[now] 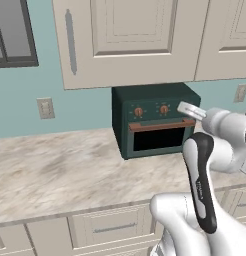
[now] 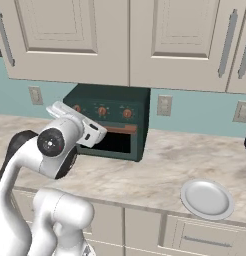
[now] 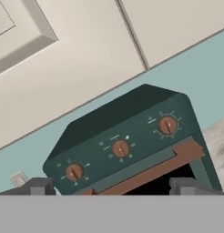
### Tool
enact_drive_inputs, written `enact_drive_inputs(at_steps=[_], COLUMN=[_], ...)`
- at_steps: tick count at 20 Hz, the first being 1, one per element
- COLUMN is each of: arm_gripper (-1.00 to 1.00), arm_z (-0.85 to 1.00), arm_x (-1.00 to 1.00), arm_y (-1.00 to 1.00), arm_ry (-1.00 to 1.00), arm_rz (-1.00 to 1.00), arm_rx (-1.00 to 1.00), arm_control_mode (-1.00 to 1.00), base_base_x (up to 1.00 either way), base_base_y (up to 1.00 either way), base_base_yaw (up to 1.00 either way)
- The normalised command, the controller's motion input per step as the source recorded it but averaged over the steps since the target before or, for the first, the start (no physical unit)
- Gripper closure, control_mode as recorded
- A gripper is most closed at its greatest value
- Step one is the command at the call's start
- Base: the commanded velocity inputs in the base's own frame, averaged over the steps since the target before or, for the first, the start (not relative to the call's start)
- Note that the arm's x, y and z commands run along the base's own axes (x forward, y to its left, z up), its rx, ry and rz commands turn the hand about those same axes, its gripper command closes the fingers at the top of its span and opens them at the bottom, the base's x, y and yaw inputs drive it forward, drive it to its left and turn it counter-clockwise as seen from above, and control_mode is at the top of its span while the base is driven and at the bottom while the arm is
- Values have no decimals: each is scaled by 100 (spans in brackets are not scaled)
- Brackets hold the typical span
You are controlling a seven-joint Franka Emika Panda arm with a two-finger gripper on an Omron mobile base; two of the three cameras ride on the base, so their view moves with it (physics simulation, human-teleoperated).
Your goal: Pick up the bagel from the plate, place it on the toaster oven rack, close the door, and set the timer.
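Hand view: tool (image 3: 111, 186) wide apart before dark green oven, door (image 3: 150, 170) with copper-brown handle, timer (image 3: 167, 124) rightmost of three knobs; right base view: white plate (image 2: 207, 198) bare on surface.

Glossy white rounded arm (image 1: 220, 150) segments, black joint caps, dark grey fingertips (image 3: 41, 185).
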Motion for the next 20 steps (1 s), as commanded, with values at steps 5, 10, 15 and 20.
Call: enact_drive_inputs(at_steps=[5,10,15,20], arm_gripper=[-100,-100,-100,-100], arm_z=[-6,0,0,0], arm_x=[2,29,19,10], arm_y=[0,0,0,0], arm_ry=[7,4,2,0], arm_rz=[0,0,0,1], arm_rx=[0,0,0,0], arm_control_mode=[-100,-100,-100,-100], base_base_x=[0,0,0,0], base_base_y=[0,0,0,0], base_base_yaw=[0,0,0,0])
